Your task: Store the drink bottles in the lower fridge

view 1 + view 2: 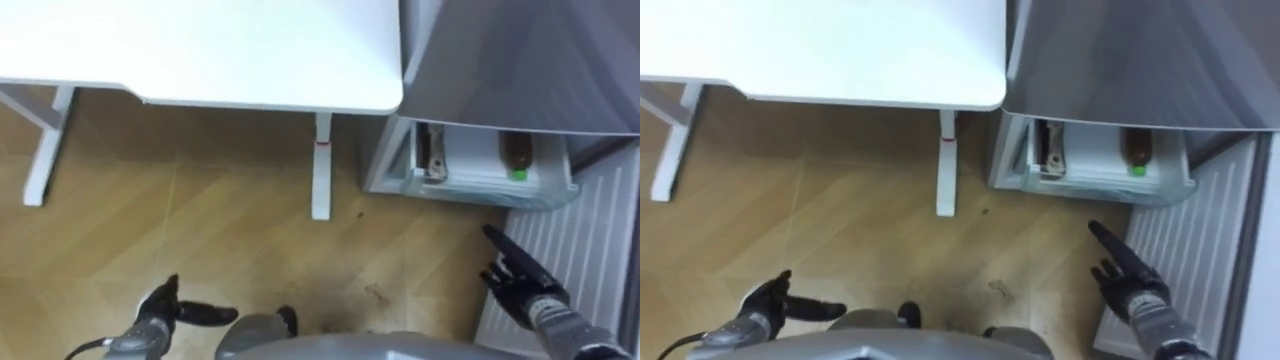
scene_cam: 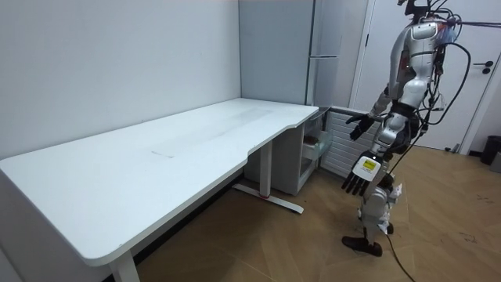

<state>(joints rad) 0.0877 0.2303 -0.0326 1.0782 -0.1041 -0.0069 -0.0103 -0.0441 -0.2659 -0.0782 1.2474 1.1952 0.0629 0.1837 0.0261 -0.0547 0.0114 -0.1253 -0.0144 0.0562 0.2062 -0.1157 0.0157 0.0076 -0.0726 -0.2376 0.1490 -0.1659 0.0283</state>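
A brown bottle [image 1: 517, 152] and a darker bottle [image 1: 437, 150] already sit in the open lower fridge [image 1: 490, 187]. The right hand [image 1: 520, 275] is flat and empty by the fridge door [image 1: 590, 240], maybe to push it shut. The left hand [image 1: 165, 308] hangs loose and empty.

A brown plastic bottle with a green cap [image 1: 517, 152] sits in the open white lower fridge compartment [image 1: 470, 186] at upper right. A dark object [image 1: 436, 153], possibly another drink, is at its left.

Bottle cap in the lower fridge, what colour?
Green cap on the brown bottle, best in the left eye view.

Left hand [image 1: 160, 312] and right hand [image 1: 525, 285], fingers [image 1: 503, 247] straight
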